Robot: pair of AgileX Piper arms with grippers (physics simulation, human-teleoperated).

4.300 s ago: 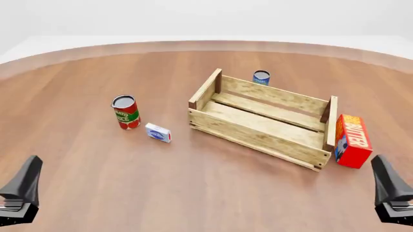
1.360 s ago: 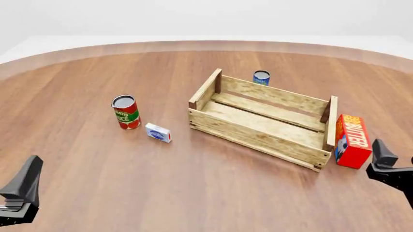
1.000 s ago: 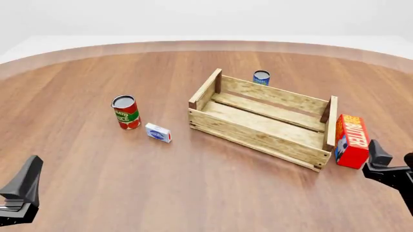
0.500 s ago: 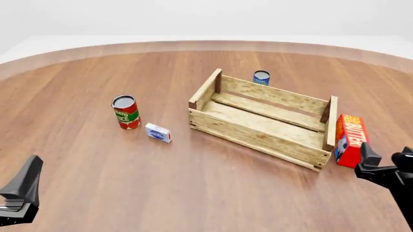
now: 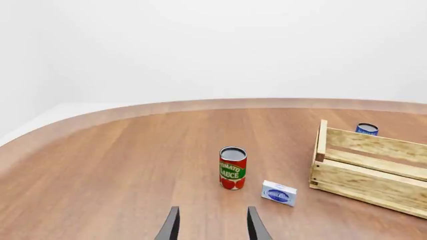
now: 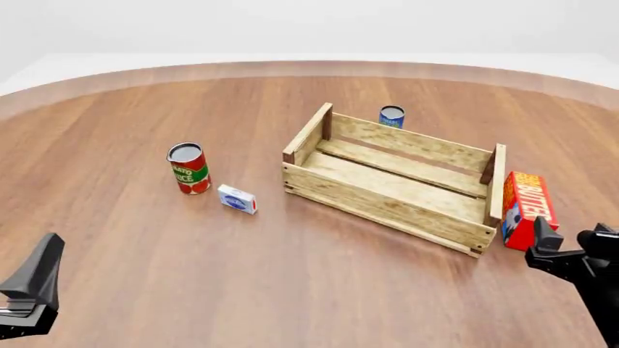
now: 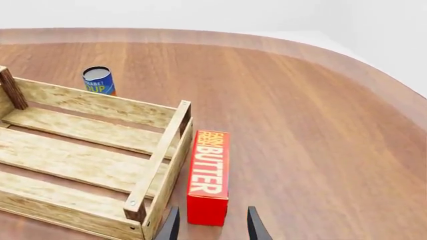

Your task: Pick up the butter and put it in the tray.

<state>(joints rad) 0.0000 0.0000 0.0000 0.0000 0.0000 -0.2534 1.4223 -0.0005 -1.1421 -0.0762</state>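
The butter, a red carton with an orange "BUTTER" face, stands on the table against the right end of the tray, a big light wooden crate. My right gripper is open just in front of the butter and slightly to its right, not touching it. In the right wrist view the butter lies straight ahead of the open right gripper, beside the tray's end wall. My left gripper stays at the near left, open and holding nothing.
A tomato sauce can and a small white-and-blue box stand left of the tray. A blue can sits behind the tray's far wall. The table's rounded edge curves along the back.
My right gripper has moved forward and to the left, closing on the butter's near end. The left arm and all objects have stayed put.
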